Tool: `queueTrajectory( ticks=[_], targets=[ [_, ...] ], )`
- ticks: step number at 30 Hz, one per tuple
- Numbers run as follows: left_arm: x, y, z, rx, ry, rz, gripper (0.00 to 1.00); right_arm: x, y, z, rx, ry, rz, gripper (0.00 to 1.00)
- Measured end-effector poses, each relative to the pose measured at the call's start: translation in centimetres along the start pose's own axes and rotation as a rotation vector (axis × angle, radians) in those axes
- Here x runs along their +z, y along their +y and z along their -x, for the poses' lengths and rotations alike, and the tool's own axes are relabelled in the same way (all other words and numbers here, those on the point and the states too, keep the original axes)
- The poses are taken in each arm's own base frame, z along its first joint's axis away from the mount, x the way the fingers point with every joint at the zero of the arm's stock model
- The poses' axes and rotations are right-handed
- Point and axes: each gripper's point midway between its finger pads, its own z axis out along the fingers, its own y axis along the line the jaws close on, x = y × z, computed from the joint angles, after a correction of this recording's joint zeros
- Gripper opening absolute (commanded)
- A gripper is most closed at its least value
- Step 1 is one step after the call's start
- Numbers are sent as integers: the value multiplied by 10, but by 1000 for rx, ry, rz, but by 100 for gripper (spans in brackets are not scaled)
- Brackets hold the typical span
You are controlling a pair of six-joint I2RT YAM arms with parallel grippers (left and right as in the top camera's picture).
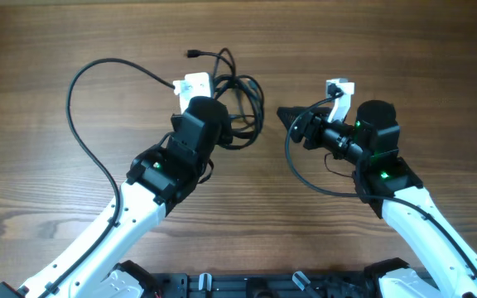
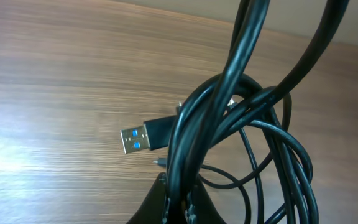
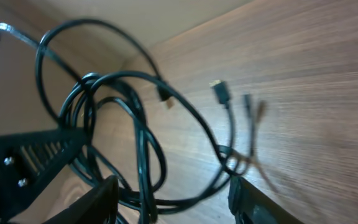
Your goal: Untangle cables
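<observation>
cables half hidden under left gripper, claw clamped on them, over table middle; right gripper claw apart, view blurred

brown wood-grain table, pale glare across its surface.

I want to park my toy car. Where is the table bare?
Bare table between the left arm and right arm; more past the right arm's right and left of the looping cable. Crowded around the tangled cables at the left gripper.
</observation>
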Motion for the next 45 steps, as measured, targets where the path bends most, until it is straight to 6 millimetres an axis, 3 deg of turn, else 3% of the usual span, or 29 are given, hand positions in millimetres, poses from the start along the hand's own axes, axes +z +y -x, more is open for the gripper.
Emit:
queueTrajectory(
  ticks=[6,17,29,31,35,45],
  targets=[
    [-1,-21,-2,41,23,-116,4,0,9,-5,-46,31,52,57],
    [5,-39,-11,56,65,-204,4,-1,12,-7,-79,39,69,33],
    [2,-49,-17,58,98,-269,4,0,6,-5,-140,26,41,42],
    [1,-52,-18,62,107,-289,4,2,2,-5,-141,25,24,41],
    [-1,-57,-20,73,116,-318,4,6,-7,-9,-144,36,0,23],
    [0,-56,-20,80,114,-315,4,8,-9,-9,-153,36,-3,27]
  ],
)
